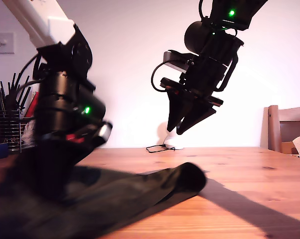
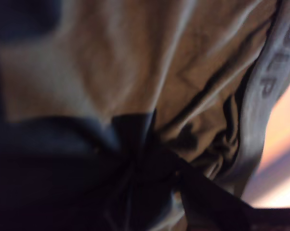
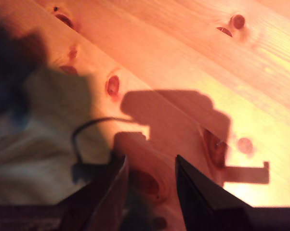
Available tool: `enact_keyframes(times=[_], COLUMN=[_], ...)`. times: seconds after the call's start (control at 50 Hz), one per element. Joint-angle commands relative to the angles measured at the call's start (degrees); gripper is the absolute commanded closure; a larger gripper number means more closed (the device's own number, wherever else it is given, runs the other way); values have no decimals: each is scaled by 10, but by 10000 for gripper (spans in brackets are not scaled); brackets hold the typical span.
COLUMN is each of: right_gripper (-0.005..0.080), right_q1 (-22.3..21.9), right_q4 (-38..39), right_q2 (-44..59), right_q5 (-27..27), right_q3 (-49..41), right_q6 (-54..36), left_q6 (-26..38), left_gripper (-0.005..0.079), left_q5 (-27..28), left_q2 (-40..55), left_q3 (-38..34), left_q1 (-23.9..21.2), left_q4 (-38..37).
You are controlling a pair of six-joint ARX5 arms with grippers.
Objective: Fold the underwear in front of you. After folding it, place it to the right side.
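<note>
1. Pale wall and a warm wooden tabletop [image 1: 249,169] are filling the exterior view, with a chair [image 1: 288,128] at that view's right and a wire holder of utensils [image 1: 8,122] at its left.
2. Lying across the tabletop toward the exterior view's left is the underwear [image 1: 140,191], dark and wrinkled, its rolled edge ending near the middle of the wood.
3. My first hand [image 2: 135,168] is pressing right down into the cloth; the first wrist view is showing bunched fabric gathering at its tips, so it is probably pinching a fold, though blur is leaving me unable to tell for certain whether it is clenched.
4. My second hand [image 3: 150,178] is hanging in the air above bare wood with its jaws parted and nothing between them, the cloth lying just beside it.
5. Folding is looking under way but not finished, judging from the loose spread of fabric. The next move is likely calling for a secure pinch on an edge and a lift across the garment, keeping the layers from dragging.
6. Only the first wrist view is showing the grey waistband [image 2: 270,86] with lettering; only the exterior view is showing how high my second hand is sitting; the second wrist view alone is revealing the knots in the wood [image 3: 112,85].
</note>
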Motion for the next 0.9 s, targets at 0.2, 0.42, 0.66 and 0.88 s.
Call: enact_keyframes(times=[0.2,0.42,0.66,0.88], right_gripper=[475,475,475,475], right_q1=[0,0,0,0], right_q4=[18,12,13,5], right_q2=[22,24,26,26], right_q5=[-28,-28,-38,-38], right_q3=[-9,-9,-9,-9], right_q6=[1,1,1,1], left_q6=[14,16,18,11], left_gripper=[484,484,489,594], left_q5=[9,5,5,-44], left_q2=[19,12,12,12], left_q3=[-3,87,194,206], left_q1=[-25,-19,-8,15], left_q4=[45,51,17,92])
